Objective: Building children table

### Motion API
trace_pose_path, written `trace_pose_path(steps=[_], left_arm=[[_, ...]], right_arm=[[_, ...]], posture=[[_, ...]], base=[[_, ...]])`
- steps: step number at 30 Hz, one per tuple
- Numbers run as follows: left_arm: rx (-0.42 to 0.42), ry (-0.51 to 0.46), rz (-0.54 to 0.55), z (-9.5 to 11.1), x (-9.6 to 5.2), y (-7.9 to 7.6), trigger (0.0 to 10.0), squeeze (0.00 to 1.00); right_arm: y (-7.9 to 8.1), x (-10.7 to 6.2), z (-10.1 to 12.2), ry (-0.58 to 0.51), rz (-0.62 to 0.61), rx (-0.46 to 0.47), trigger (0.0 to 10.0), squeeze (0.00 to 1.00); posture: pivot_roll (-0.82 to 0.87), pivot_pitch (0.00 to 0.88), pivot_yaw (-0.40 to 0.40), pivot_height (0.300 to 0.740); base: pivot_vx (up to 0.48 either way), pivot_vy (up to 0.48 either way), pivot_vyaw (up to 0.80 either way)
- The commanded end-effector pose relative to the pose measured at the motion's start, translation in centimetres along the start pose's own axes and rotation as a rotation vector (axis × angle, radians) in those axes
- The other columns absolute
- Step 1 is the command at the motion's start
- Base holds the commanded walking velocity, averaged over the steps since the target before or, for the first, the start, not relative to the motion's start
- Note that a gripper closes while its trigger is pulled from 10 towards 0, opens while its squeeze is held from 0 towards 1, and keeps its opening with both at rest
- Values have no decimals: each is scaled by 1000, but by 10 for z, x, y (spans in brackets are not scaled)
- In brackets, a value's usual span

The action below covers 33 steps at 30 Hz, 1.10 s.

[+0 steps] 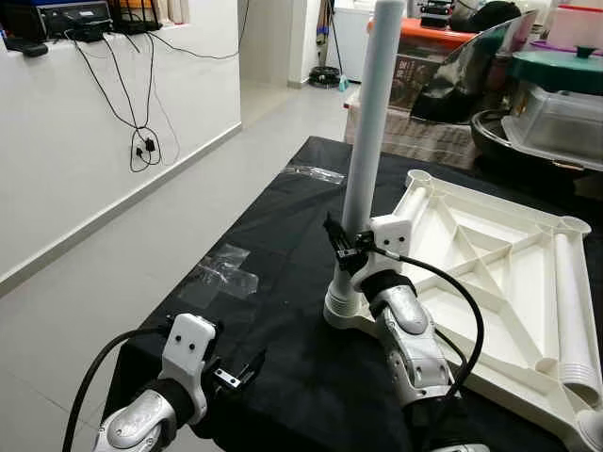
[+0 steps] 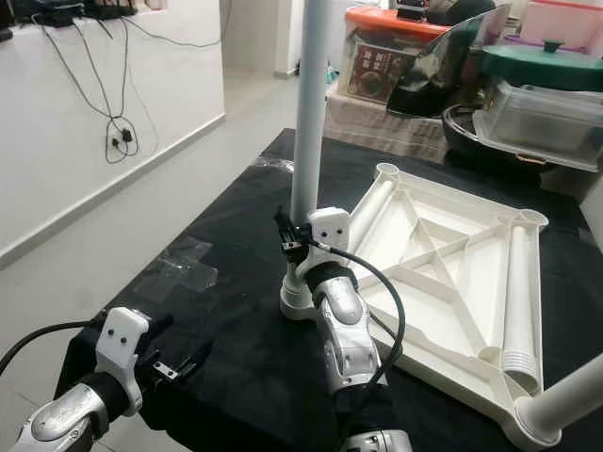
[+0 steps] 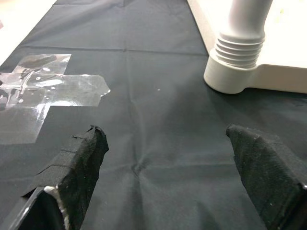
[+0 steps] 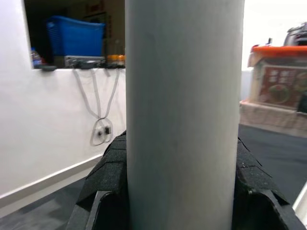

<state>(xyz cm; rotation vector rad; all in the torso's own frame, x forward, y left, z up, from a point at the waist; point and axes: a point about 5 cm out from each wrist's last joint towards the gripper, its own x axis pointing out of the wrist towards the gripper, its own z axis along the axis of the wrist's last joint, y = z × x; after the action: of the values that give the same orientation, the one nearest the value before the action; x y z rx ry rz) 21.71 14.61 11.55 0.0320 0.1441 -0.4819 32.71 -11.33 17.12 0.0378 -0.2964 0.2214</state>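
Observation:
A white plastic tabletop [image 1: 490, 282] lies upside down on the black cloth. A white table leg [image 1: 369, 122] stands upright in its near-left corner socket [image 1: 341, 309]. My right gripper [image 1: 347, 247] is shut on that leg low down; in the right wrist view the leg [image 4: 184, 115] sits between the black fingers [image 4: 103, 177]. A second leg [image 1: 573, 311] lies along the tabletop's right side. Another leg [image 2: 565, 400] sticks out at the near-right corner. My left gripper [image 1: 236, 372] hovers open over the cloth at the near-left, with the socket [image 3: 235, 76] ahead of it.
Clear tape [image 1: 221, 273] is stuck on the cloth [image 1: 283, 235] at its left edge. Boxes and plastic containers [image 1: 556, 104] stand behind the table. A white wall with dangling cables [image 1: 141, 141] runs along the left, with tiled floor between.

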Motion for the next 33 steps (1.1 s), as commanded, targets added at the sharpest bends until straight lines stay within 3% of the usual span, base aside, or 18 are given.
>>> trace_pose_path(steps=[1, 14, 16, 31, 32, 33], left_arm=[[17, 2, 6, -1, 1, 3, 10000, 0], [25, 6, -2, -1, 4, 3, 10000, 0], [29, 8, 0, -1, 4, 4, 10000, 0], [33, 12, -3, -2, 4, 3, 10000, 0], [33, 13, -3, -3, 4, 3, 10000, 0], [33, 14, -5, -3, 4, 3, 10000, 0]], right_arm=[[-13, -6, 5, -53, -100, -31, 10000, 0], [-3, 0, 4, -44, -29, 25, 10000, 0], [3, 3, 8, -48, 37, 62, 10000, 0], [14, 1, 5, -24, 118, 86, 10000, 0], [15, 0, 6, -33, 131, 89, 10000, 306], [16, 0, 8, -40, 139, 89, 10000, 933]], posture=[[63, 0, -73, 740], [58, 0, -68, 740], [56, 0, -67, 740], [55, 0, -68, 740], [55, 0, -68, 740], [52, 0, -66, 740]], base=[[0, 0, 0], [0, 0, 0], [0, 0, 0], [0, 0, 0], [0, 0, 0], [0, 0, 0]])
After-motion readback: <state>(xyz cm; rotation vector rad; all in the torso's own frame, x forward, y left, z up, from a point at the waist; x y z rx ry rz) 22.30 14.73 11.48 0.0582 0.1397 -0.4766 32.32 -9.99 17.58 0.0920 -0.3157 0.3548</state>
